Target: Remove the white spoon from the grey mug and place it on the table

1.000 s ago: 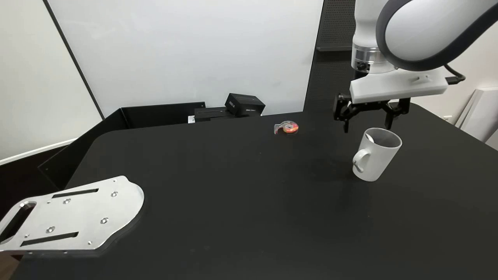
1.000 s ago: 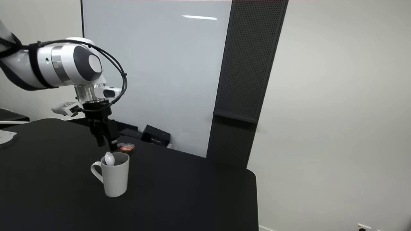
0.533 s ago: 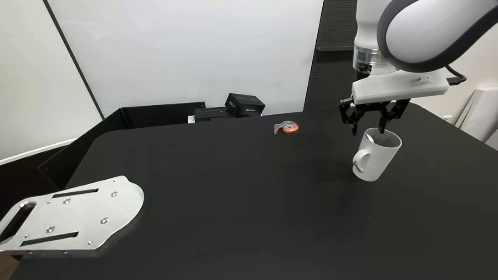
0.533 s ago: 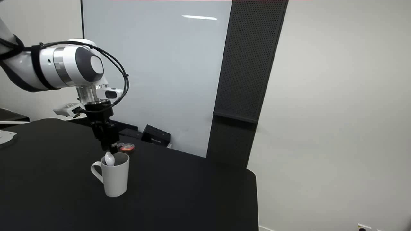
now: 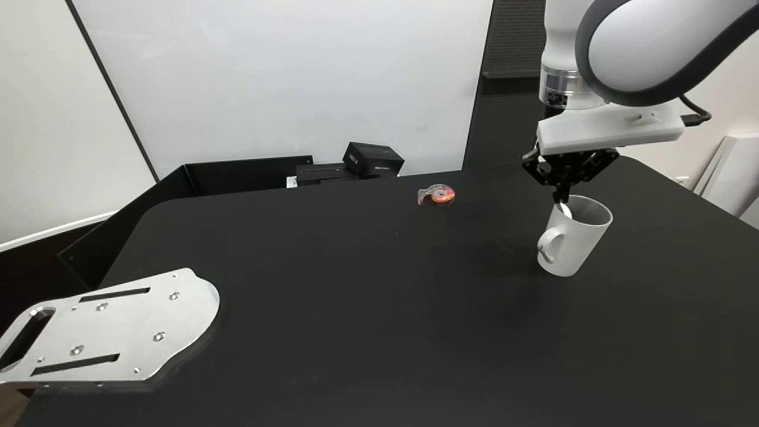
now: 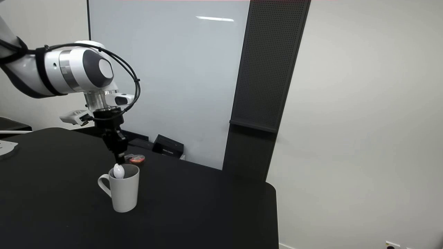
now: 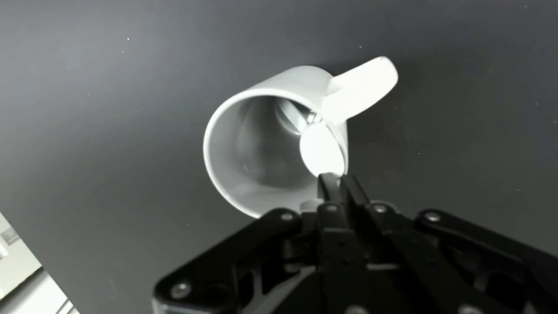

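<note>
Two jaws pinch the bowl tip of the white spoon (image 7: 321, 149), leaning inside the grey mug (image 7: 261, 144) at three o'clock in the wrist view; so shallow a bite could slip, and sideways pull could topple the mug on the counter (image 5: 356, 308).

at the left of an exterior view lies a slotted, silvery metal plate (image 5: 118, 329), well apart from a clear and orange-red tape dispenser (image 5: 436, 195); a black box (image 5: 375, 159) sits beyond that, in front of a broad white panel (image 5: 284, 77). in both exterior views a dark perforated panel (image 6: 270, 62) stands beside the white one, and a pale wall (image 6: 360, 121) rises past it.
</note>
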Robot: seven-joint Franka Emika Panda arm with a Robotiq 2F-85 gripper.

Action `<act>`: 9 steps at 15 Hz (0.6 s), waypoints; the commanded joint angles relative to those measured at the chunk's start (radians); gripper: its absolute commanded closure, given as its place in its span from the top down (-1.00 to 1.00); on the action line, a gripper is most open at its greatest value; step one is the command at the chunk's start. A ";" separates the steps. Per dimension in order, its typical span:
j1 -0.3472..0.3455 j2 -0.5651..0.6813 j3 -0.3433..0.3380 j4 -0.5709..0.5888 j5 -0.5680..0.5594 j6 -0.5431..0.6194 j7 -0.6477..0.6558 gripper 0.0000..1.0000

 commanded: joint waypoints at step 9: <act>0.025 0.003 -0.015 0.043 0.007 -0.078 0.014 0.35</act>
